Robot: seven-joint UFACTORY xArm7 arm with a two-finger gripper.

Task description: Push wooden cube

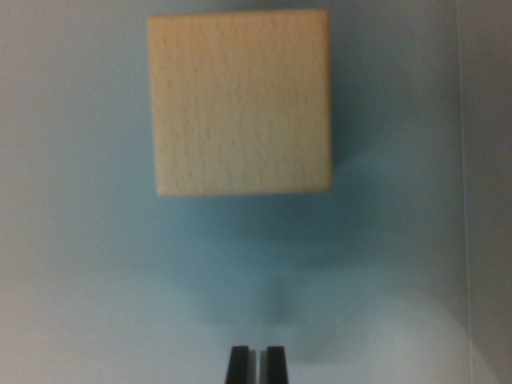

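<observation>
A pale wooden cube point(241, 102) fills the upper middle of the wrist view, resting on a blue-grey surface point(72, 264). Its top face is a light tan square with fine grain. My gripper point(257, 364) shows at the bottom edge as two black fingertips standing almost together, with only a thin bright slit between them and nothing held. The fingertips sit well below the cube in the picture, roughly under its middle, with a stretch of bare surface and soft shadow between them and the cube.
A faint vertical line point(462, 160) runs down the wrist view's right side, where the surface turns slightly greyer. Nothing else stands around the cube.
</observation>
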